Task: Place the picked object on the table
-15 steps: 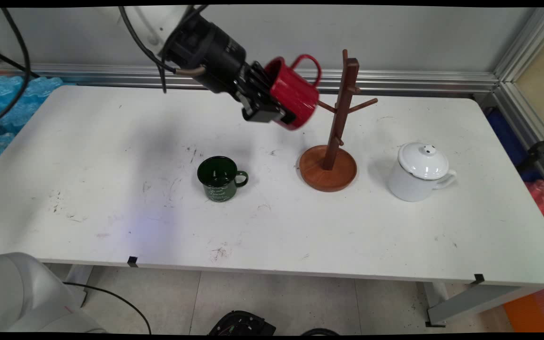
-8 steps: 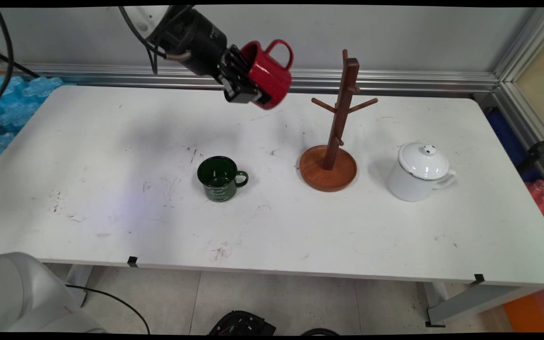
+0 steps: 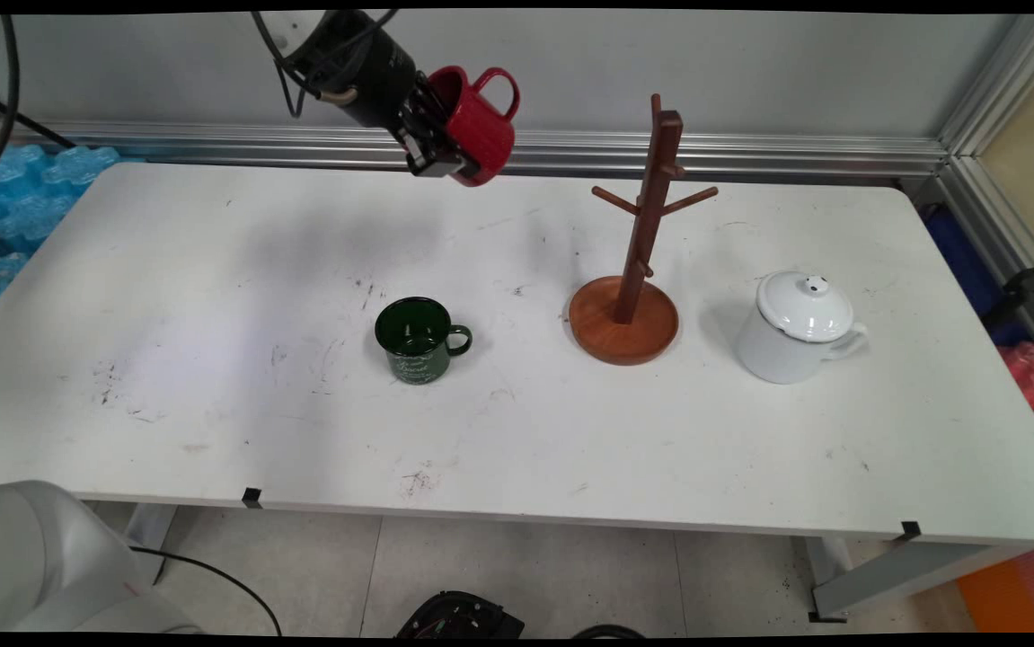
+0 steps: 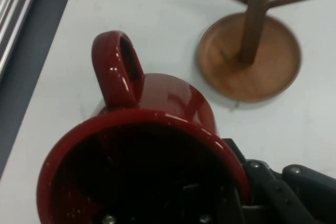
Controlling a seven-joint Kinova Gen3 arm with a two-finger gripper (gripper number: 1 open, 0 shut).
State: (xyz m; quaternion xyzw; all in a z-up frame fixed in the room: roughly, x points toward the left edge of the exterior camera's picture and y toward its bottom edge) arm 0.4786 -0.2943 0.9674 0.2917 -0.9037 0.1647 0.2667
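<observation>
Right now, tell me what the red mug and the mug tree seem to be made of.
Red mug: glossy speckled coating with bright highlights, probably enamelled metal, possibly glazed ceramic. Mug tree: reddish-brown wood, smooth finish, with faint grain on its round base.

- We see a black cylindrical wrist section on the arm (image 3: 357, 65).
- We see black cables looping beside it.
- The gripper (image 3: 441, 155) is black, with a jointed linkage.
- We note small silver screws on the linkage in the hand view.
</observation>
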